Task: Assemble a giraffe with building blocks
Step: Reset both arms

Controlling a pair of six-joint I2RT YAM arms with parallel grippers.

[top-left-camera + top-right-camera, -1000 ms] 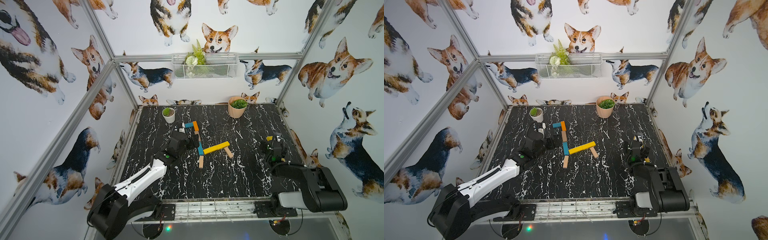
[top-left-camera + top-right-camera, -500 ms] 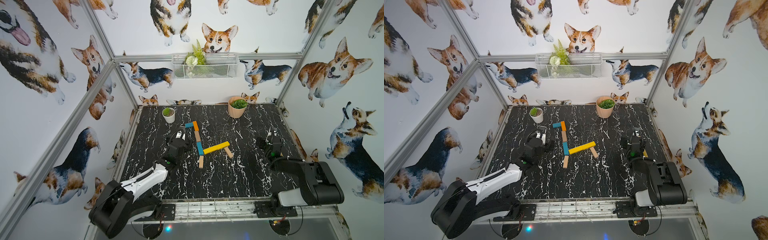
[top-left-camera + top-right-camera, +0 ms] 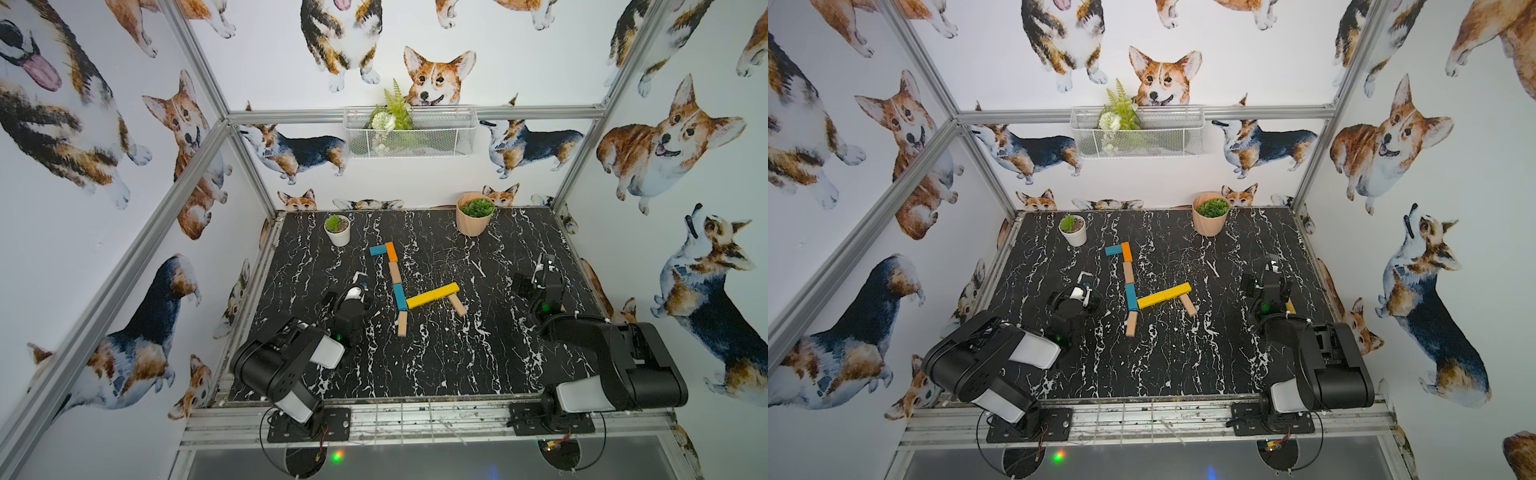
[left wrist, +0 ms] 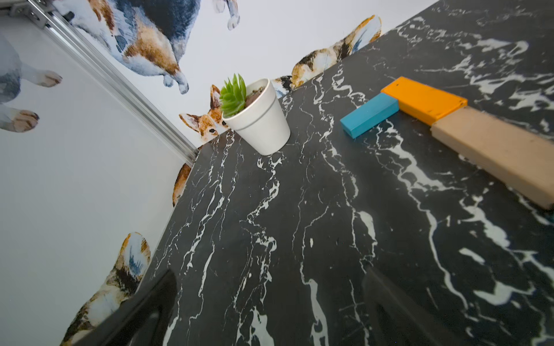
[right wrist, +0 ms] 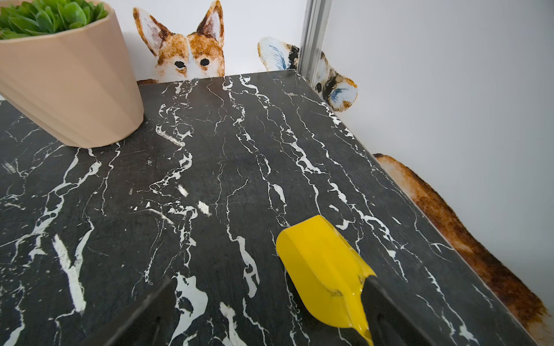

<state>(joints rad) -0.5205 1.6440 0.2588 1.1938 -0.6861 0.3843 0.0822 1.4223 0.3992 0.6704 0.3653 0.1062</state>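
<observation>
The giraffe (image 3: pixel 400 296) lay flat in the middle of the surface (image 3: pixel 457 365) and looked finished to me. Both sets of fingers were spread wide and empty. The left gripper (image 4: pixel 269 271) sat just beside the neck, and the right gripper (image 5: pixel 269 281) was well off, with a yellow scoop (image 5: pixel 323 269) right by one finger. Nothing pinned the giraffe down, so a sloppy left-arm swing could've scattered the neck. The right could've snagged that scoop.

Even, diffuse light from above renders the white walls (image 3: pixel 540 62) bright; shadows on the black marble desk (image 3: pixel 436 365) are faint. You see wide-angle stretch toward the top views' edges. Close to each wrist lens, your left hand (image 4: pixel 269 271) and right hand (image 5: pixel 269 280) blur.
</observation>
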